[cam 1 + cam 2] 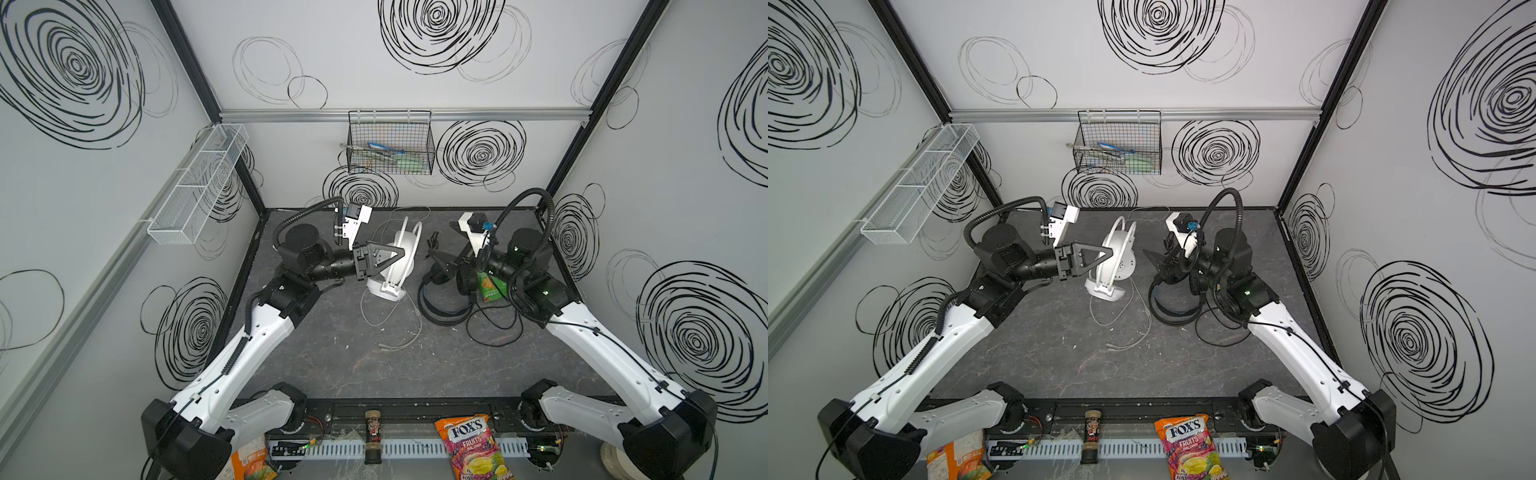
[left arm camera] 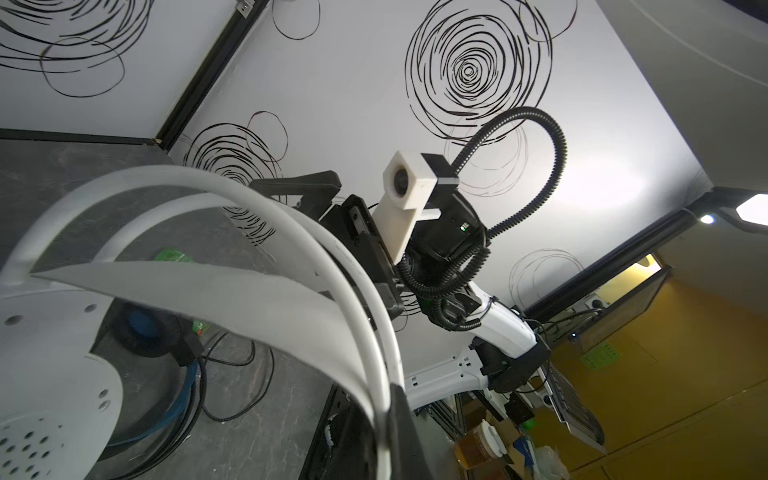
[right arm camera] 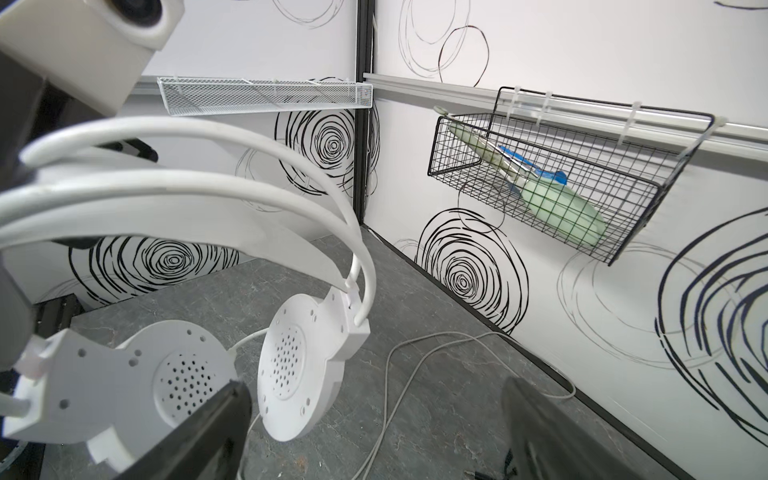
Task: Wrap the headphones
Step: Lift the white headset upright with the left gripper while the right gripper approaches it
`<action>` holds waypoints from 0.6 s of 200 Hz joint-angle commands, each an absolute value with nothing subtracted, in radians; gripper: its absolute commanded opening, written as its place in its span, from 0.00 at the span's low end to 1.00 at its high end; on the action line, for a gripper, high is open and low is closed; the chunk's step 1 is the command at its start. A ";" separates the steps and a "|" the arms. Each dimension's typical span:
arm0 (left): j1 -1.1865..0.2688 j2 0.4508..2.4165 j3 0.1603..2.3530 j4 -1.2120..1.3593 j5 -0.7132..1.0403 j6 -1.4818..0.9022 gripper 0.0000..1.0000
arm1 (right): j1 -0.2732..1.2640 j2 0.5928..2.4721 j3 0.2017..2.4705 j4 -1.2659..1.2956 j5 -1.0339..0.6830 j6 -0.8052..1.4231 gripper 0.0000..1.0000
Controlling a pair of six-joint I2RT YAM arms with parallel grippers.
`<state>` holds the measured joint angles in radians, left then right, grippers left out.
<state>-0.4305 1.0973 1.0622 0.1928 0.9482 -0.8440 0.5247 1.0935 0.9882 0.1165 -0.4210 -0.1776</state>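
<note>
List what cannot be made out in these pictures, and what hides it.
- Green packet: top views, mostly under the right arm; label unreadable.
- Black headphones: top views, earcups partly behind the same arm.
- Tips of the left gripper: left wrist view, behind the white headphones.
- White cable's plug: top views, too small.

Two headsets (image 1: pixel 409 249) (image 1: pixel 432 316) (white, black); two wire baskets (image 1: pixel 195 187) (image 1: pixel 432 141).
</note>
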 commanded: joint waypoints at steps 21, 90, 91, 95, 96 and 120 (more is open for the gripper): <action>-0.479 1.095 1.075 0.389 1.027 -0.928 0.00 | 0.549 1.095 0.971 0.176 -0.423 -0.250 0.98; -0.517 1.119 1.051 0.457 1.051 -1.011 0.00 | 0.569 1.121 0.976 0.230 -0.448 -0.202 0.98; -0.518 1.118 1.051 0.458 1.051 -1.011 0.00 | 0.569 1.121 0.977 0.231 -0.450 -0.201 0.98; -0.521 1.120 1.051 0.456 1.052 -1.011 0.00 | 0.570 1.124 0.976 0.234 -0.456 -0.200 0.96; -0.522 1.120 1.051 0.456 1.052 -1.010 0.00 | 0.569 1.126 0.976 0.235 -0.457 -0.200 0.96; -0.528 1.124 1.042 0.451 1.046 -1.011 0.00 | 0.576 1.145 0.986 0.242 -0.473 -0.192 0.87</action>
